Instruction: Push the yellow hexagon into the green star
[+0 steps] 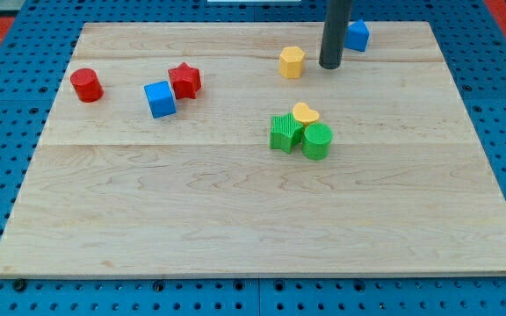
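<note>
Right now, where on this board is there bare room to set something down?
The whole stretch between the green star cluster and the board's bottom edge is bare. Crowded along the top: red cylinder, blue cube, red star, yellow hexagon, my tip.

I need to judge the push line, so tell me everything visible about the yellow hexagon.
The yellow hexagon is a small, plain, matte-looking six-sided block standing flat on the wooden board, near the view's top, right of centre. Nothing touches it. My tip stands just to its right with a small gap. The green star lies below it, toward the view's bottom.
</note>
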